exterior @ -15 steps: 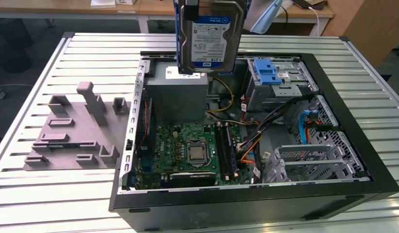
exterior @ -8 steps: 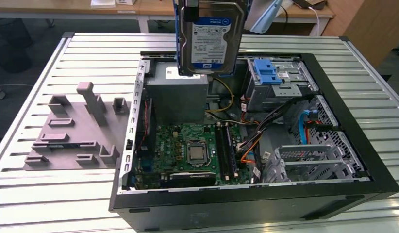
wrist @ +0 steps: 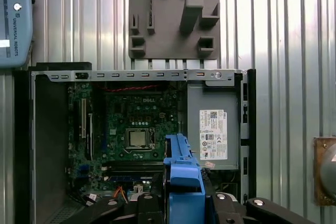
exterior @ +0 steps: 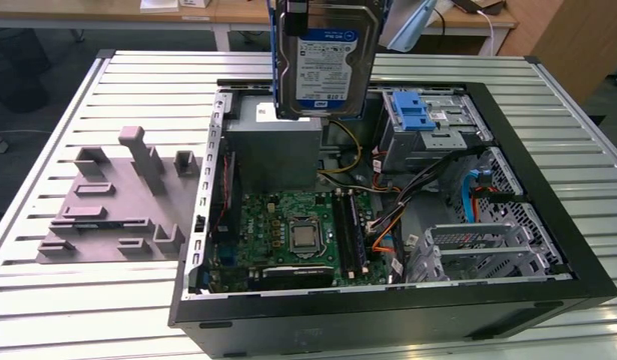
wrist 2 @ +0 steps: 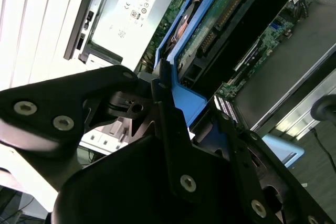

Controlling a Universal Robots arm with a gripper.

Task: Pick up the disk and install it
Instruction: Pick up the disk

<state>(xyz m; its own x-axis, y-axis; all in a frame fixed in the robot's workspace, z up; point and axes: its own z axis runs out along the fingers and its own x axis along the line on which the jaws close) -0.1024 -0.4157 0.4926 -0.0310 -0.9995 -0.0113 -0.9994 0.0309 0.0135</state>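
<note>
Hanging above the case (exterior: pixel 389 330) (upright, label showing), the disk (exterior: pixel 323 60) is clamped in the gripper (wrist 2: pixel 176 100).

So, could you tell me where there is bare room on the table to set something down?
Bare slats lie on the table in front of and beyond the grey fixture, and along the exterior view's right of the computer case. Inside the case is crowded.
</note>
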